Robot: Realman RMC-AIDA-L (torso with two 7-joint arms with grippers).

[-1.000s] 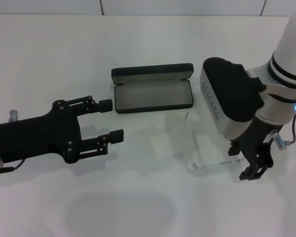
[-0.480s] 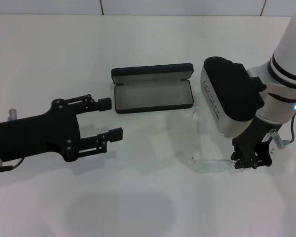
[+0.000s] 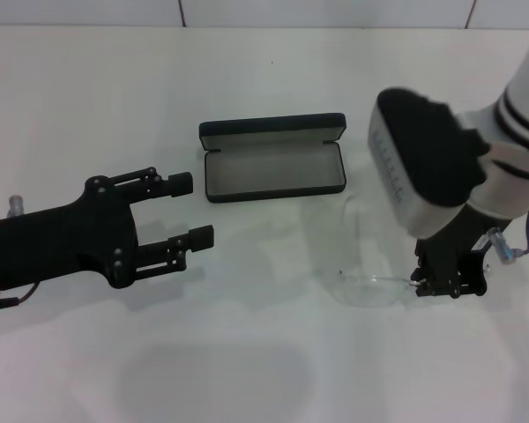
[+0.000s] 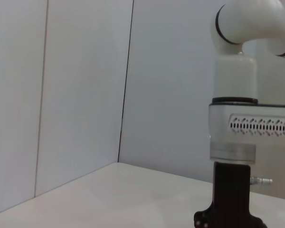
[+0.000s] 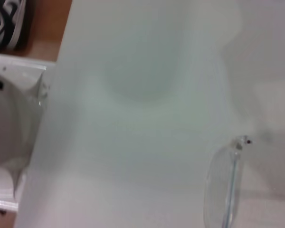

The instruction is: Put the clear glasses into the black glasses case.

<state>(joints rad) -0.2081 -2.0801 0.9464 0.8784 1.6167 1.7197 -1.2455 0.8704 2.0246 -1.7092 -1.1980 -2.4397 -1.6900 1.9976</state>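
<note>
At the left of the head view, the left gripper (image 3: pixel 186 209) hovers well above the white bench (image 3: pixel 88 106), its two black fingers spread apart and holding nothing. It points toward the black glasses case (image 3: pixel 274 158), which lies open in the upper middle of the frame, lid (image 3: pixel 271 127) laid back toward the far edge and grey lining facing up.

Lower and to the right, the clear glasses (image 3: pixel 363 264) sit between the case and the right arm, just below the case's right end. The lens front of the glasses runs rightward into the right gripper (image 3: pixel 450 280), whose fingers look pressed together on the outer corner of that front. In the right wrist view the glasses (image 5: pixel 224 187) show only as a pale curved shape at the lower right.

The hold is at the outer corner of the lens front, so the glasses are likely to swing or twist. A slow lift, level carry up and leftward, and lowering the lens lengthwise along the lining should serve best. Releasing only once the glasses rest inside would keep them from sliding off the rim.
</note>
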